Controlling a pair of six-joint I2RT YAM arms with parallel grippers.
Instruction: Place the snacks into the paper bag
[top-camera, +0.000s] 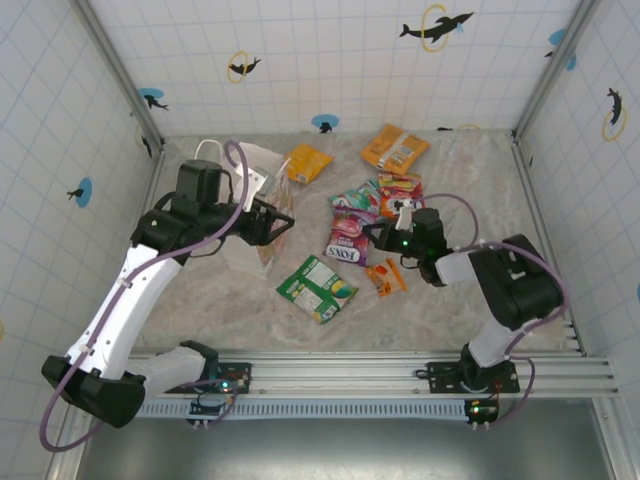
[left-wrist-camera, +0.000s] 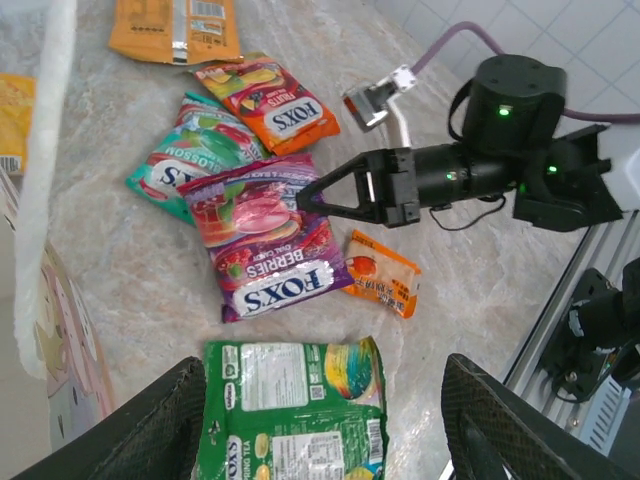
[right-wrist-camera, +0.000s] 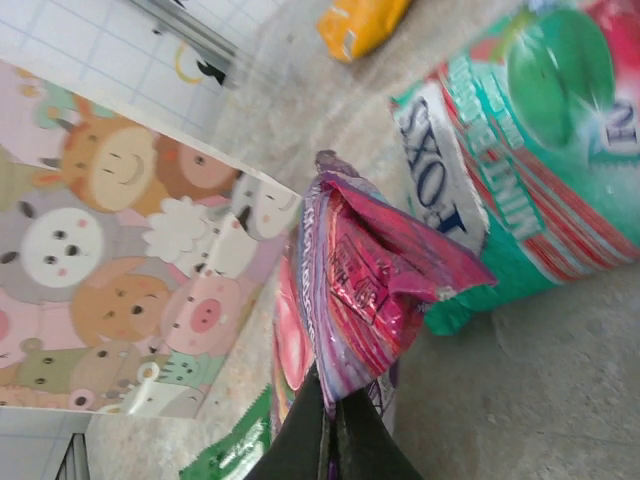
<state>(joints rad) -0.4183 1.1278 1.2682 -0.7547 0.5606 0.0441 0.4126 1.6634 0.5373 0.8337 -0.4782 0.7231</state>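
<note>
Right wrist: jaws on purple packet

Right jaws pinched shut, left jaws spread wide

The left arm and right arm look alike, with smooth white link shells between bulky matte-black joint housings. A grey-purple cable loops along each arm. Green lamps glow on the right wrist housing. The left jaws and the right jaws are both black and taper to the tip. Black bases are bolted to a ribbed aluminium rail.
</note>
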